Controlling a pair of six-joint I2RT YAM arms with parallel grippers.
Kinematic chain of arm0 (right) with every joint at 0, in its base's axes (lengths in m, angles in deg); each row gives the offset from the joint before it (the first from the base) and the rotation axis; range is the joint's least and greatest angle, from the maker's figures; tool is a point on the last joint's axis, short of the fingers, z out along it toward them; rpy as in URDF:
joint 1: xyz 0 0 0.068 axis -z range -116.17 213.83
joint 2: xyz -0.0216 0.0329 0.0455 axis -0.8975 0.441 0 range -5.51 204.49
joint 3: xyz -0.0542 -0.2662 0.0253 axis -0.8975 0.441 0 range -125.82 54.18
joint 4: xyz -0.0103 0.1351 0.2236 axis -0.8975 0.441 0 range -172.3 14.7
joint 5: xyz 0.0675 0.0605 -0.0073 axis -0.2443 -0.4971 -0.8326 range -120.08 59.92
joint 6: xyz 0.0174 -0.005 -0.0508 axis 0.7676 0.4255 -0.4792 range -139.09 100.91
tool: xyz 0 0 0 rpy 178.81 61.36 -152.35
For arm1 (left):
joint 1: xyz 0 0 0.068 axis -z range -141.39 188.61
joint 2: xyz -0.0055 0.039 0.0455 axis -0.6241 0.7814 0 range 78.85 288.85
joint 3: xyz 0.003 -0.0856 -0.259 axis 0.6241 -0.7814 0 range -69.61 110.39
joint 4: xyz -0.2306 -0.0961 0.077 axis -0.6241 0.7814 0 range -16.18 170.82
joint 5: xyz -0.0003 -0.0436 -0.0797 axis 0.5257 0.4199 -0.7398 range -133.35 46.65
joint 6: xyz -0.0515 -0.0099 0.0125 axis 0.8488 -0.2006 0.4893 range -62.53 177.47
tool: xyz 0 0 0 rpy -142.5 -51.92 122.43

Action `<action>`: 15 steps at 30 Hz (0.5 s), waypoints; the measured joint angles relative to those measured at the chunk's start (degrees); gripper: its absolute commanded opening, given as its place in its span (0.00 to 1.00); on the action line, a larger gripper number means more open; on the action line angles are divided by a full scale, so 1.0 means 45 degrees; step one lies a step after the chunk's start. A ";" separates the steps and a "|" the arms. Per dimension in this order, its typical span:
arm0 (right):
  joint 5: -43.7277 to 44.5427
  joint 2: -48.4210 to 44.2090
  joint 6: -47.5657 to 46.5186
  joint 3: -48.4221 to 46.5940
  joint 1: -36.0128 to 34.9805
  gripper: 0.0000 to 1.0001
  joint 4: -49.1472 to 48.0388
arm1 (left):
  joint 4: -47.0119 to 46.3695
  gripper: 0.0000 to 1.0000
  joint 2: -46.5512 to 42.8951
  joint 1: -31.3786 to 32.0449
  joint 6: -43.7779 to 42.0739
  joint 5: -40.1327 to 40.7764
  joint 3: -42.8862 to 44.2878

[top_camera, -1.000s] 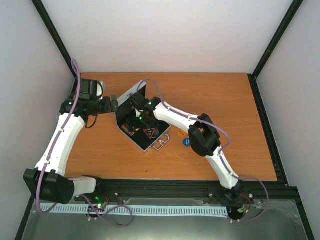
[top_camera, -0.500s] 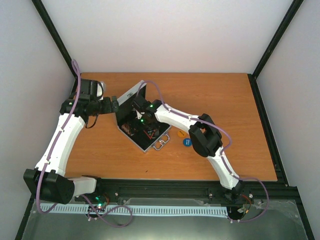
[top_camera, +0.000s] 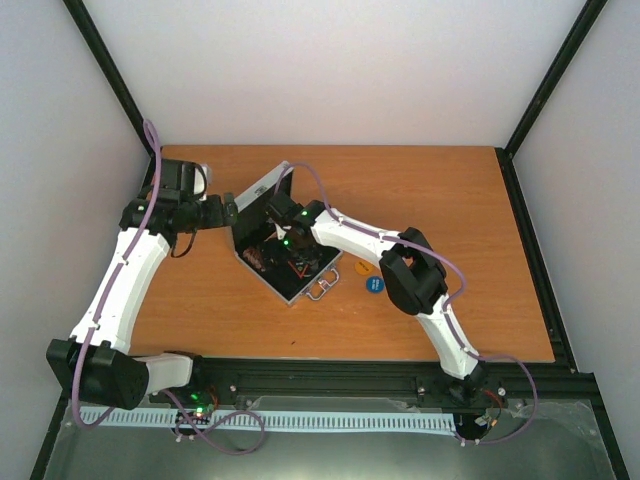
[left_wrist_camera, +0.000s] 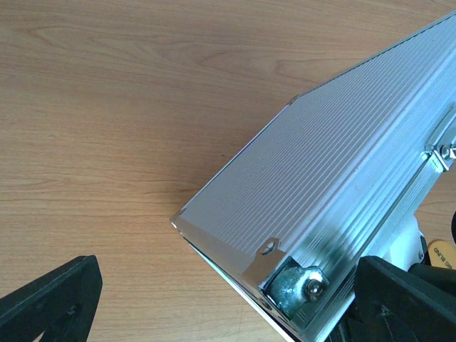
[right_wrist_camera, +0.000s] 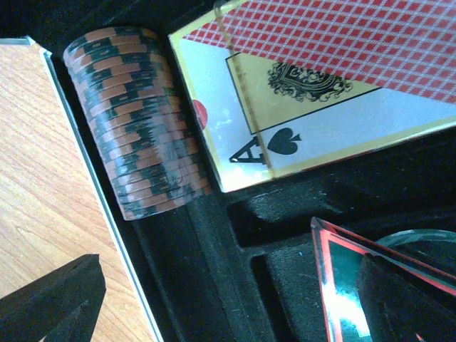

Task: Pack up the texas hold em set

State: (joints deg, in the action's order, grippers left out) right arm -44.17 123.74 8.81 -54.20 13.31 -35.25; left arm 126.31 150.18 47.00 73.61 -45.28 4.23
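The left fingers (left_wrist_camera: 50,303) are sitting released, straddling a corner of the aluminium case (left_wrist_camera: 335,164); the right fingers (right_wrist_camera: 53,299) are hovering released inside it, chip stack (right_wrist_camera: 142,121) at 11 o'clock.

The right arm (top_camera: 350,232) hides most of the case (top_camera: 256,193) interior; triangular button (right_wrist_camera: 336,274) seemingly cropped.

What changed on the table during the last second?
The right gripper shifted slightly right over the open case, jaws open, and nothing was grasped or let go. The left gripper, the case, the blue disc and the orange disc stayed put.
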 measured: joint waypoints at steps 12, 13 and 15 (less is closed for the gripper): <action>0.0704 0.0097 0.0044 -0.1137 0.0000 0.99 0.0345 | -0.0015 1.00 -0.0053 0.0000 0.0000 -0.0005 -0.0053; 0.0709 0.0112 0.0044 -0.1229 0.0005 0.99 0.0350 | -0.0015 1.00 -0.0053 0.0000 0.0000 -0.0005 -0.0053; 0.0729 0.0189 0.0044 -0.1336 0.0005 0.99 0.0350 | -0.0015 1.00 -0.0053 0.0000 0.0000 -0.0005 -0.0053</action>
State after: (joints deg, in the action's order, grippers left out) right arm -40.89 124.60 9.01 -60.21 13.33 -33.68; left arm 126.25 149.94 47.00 73.61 -45.30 3.99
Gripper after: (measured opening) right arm 0.990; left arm 0.998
